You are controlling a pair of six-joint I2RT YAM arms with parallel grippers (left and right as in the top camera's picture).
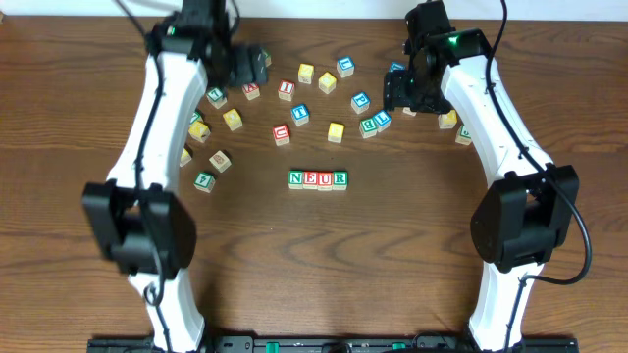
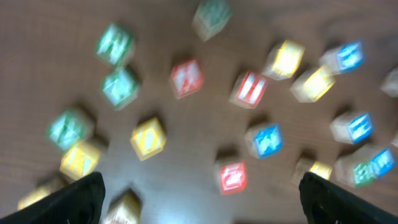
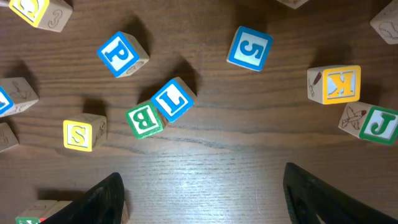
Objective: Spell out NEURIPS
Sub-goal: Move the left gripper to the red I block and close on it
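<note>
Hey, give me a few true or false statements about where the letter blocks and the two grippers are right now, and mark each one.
1. The row in the middle of the table reads NEUR. True.
2. The right gripper holds the blue P block. False: its jaws are open and empty, and the P lies loose on the table.
3. The green B block touches a blue block. True.
4. The left gripper is shut. False: it is wide open with nothing between its fingers.
5. The yellow S block sits in the row. False: it lies loose among the scattered blocks.
</note>
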